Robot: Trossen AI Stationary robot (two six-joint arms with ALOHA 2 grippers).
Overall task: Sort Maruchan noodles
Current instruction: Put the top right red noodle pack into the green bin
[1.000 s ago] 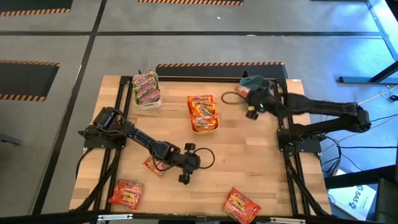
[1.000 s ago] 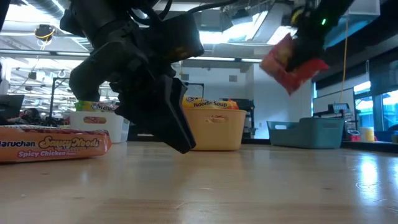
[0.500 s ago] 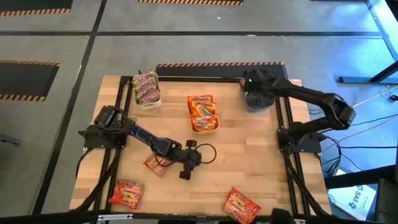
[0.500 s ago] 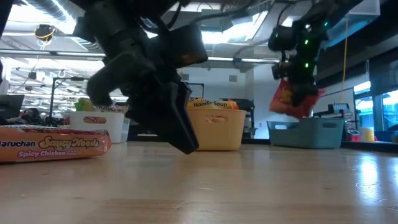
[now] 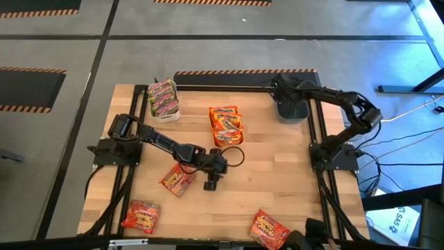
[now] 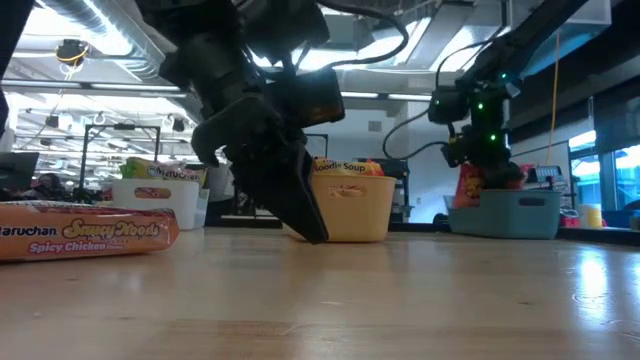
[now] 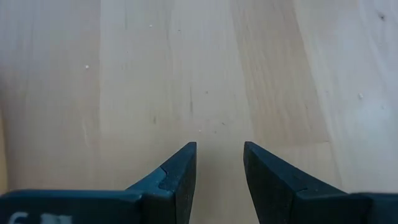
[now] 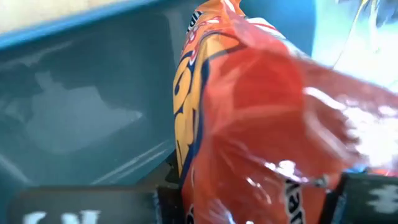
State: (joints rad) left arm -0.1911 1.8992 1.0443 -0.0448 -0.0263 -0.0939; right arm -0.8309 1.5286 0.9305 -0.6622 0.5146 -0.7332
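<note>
While green packets [image 5: 163, 98] fill the white bin [image 5: 166, 115], orange packets [image 5: 226, 123] fill the yellow bin [image 5: 229, 144].

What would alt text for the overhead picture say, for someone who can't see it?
Two dark robot arms work over a wooden table: the right tool lowers a red noodle packet into a blue bin, while the left tool hovers mid-table. White and yellow bins hold sorted packets; three red ones lie loose.

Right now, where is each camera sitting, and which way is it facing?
High view: overhead, straight down on the table, both arms, three bins.
Low view: at tabletop height, level across the table; left gripper near, right gripper over the blue bin.
Left wrist view: down on bare wood past its open fingers.
Right wrist view: into the blue bin, red noodle packet held.
High and low views share the yellow bin.
</note>
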